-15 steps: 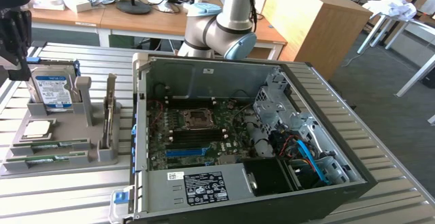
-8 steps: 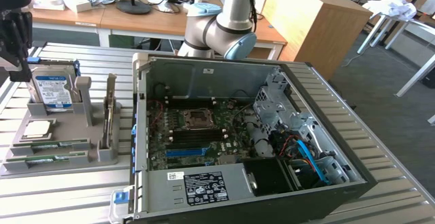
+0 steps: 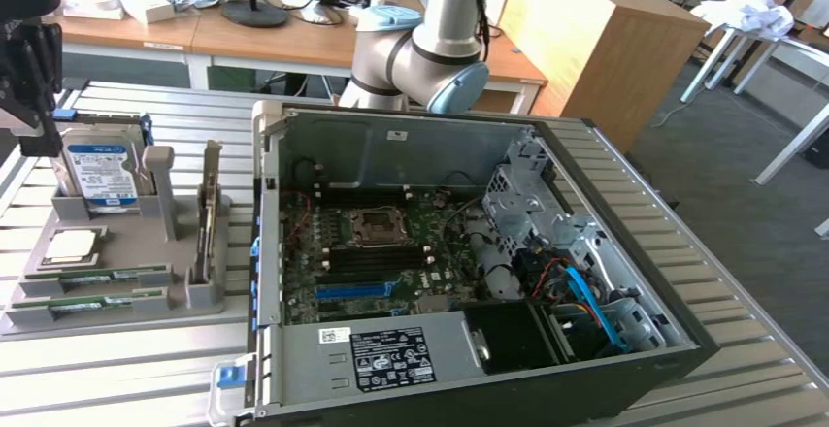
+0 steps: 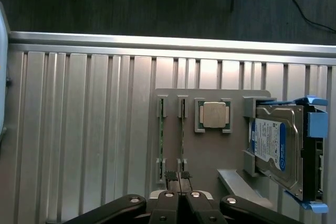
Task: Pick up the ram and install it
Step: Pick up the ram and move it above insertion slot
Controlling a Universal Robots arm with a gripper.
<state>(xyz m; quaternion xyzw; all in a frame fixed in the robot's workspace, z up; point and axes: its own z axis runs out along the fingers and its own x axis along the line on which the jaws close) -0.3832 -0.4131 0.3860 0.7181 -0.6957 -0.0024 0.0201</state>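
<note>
I noted the jaws pressed together, empty. Gripper (image 4: 178, 177) hung over the tray (image 4: 210, 156), at one end of the ram (image 4: 182, 135); the stick's long axis ran straight out from the jaws.

ram (image 3: 97, 276) slotted in tray (image 3: 130, 318), processor (image 3: 72, 245) beside it, hard drive (image 3: 101, 170) beyond

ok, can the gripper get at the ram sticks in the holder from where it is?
Probably yes. The two ram sticks sit uncovered in open slots of the grey holder, and the gripper hangs above that holder with nothing between. Its fingers are shut, though.
</note>
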